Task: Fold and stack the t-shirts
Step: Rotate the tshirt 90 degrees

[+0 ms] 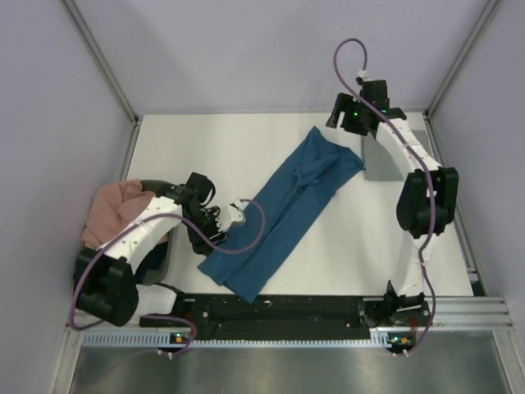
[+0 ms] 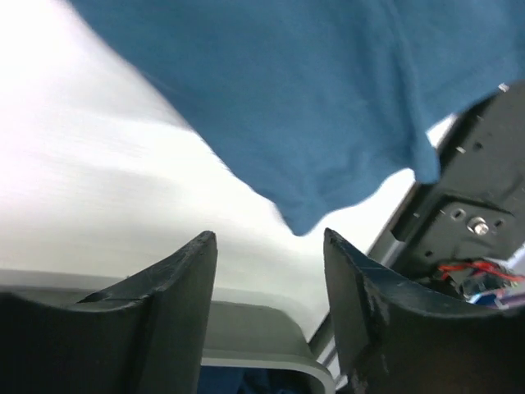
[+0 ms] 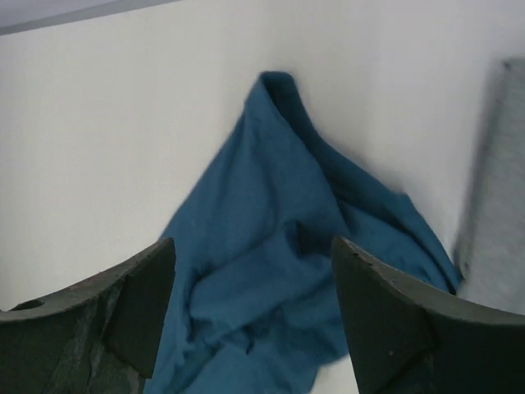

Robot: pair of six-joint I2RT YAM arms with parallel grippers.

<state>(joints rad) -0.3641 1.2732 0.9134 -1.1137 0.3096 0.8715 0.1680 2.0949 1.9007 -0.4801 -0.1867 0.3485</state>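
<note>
Teal shirt [image 1: 283,213] lay as a long diagonal strip at centre; pink shirt [image 1: 115,209] heaped left. Left gripper [image 2: 271,246], near end, and right gripper [image 3: 250,263], far end, stood apart, empty. Lengthwise fold seemingly done; next, regrip for crosswise fold.

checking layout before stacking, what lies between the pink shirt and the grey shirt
In the top view, the teal-blue shirt lies diagonally between the pink shirt and the grey shirt, the left pincer beside it.

White table [image 1: 197,148], one; pale lilac-grey enclosure panels [image 1: 262,49] around it; black mounting rail [image 1: 279,308] along its near edge.
</note>
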